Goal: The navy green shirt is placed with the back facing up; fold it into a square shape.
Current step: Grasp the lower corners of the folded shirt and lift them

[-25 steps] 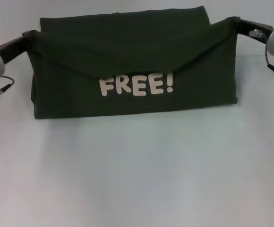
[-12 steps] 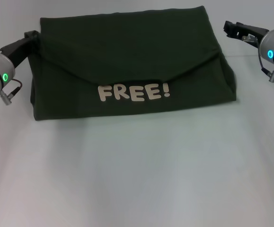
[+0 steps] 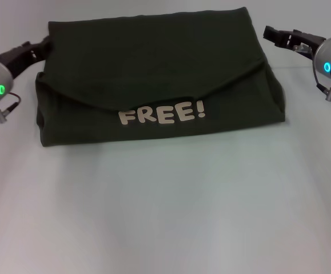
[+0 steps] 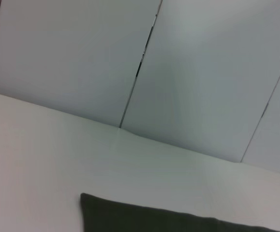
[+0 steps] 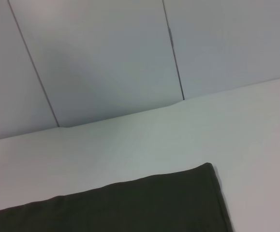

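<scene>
The navy green shirt (image 3: 154, 68) lies folded into a wide band at the back of the table, its upper layer folded down toward me in a curved flap. Cream letters reading "FREE!" (image 3: 162, 113) show below the flap. My left gripper (image 3: 39, 47) hovers open at the shirt's back left corner, holding nothing. At the back right corner my right gripper (image 3: 275, 35) is open too, a little clear of the cloth. A corner of the shirt (image 4: 178, 220) shows in the left wrist view, and a corner of the shirt (image 5: 144, 208) in the right wrist view.
The white table (image 3: 165, 217) stretches bare from the shirt to the front edge. Pale wall panels (image 5: 106, 63) rise just behind the table's far edge.
Both grippers have let go of the shirt's upper corners. The flap has dropped flat onto the layer beneath. The right gripper drew back first, then the left.
</scene>
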Action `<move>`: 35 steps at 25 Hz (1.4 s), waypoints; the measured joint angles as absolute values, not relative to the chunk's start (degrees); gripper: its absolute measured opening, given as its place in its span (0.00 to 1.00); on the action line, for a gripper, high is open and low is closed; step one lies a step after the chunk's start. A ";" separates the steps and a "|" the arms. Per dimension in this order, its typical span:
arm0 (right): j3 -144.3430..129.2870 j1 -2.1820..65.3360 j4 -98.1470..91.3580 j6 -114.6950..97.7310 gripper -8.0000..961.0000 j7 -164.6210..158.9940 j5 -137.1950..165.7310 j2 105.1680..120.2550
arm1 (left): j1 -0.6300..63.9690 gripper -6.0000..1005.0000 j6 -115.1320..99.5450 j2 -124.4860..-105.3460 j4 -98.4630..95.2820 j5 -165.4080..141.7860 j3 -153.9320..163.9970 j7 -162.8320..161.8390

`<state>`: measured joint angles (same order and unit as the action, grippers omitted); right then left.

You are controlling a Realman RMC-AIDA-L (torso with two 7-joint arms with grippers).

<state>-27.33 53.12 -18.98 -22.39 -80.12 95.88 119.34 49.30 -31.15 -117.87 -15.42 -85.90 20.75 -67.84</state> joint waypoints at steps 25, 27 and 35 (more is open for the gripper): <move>-43.47 36.73 -25.90 -59.48 0.87 -100.77 96.93 108.72 | 36.61 0.87 -64.75 -114.33 -39.15 -131.22 30.73 -120.62; -43.49 36.76 -25.93 -59.64 0.87 -101.04 97.60 108.62 | 36.85 0.87 -64.15 -114.28 -38.88 -132.48 30.77 -121.72; -43.46 36.71 -25.99 -59.86 0.87 -101.37 98.89 108.65 | 38.20 0.87 -56.85 -114.82 -34.06 -134.70 30.90 -122.11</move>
<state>-43.46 36.71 -25.99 -59.86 -101.37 98.89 108.65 38.20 -56.85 -114.82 -34.06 -134.70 30.90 -122.11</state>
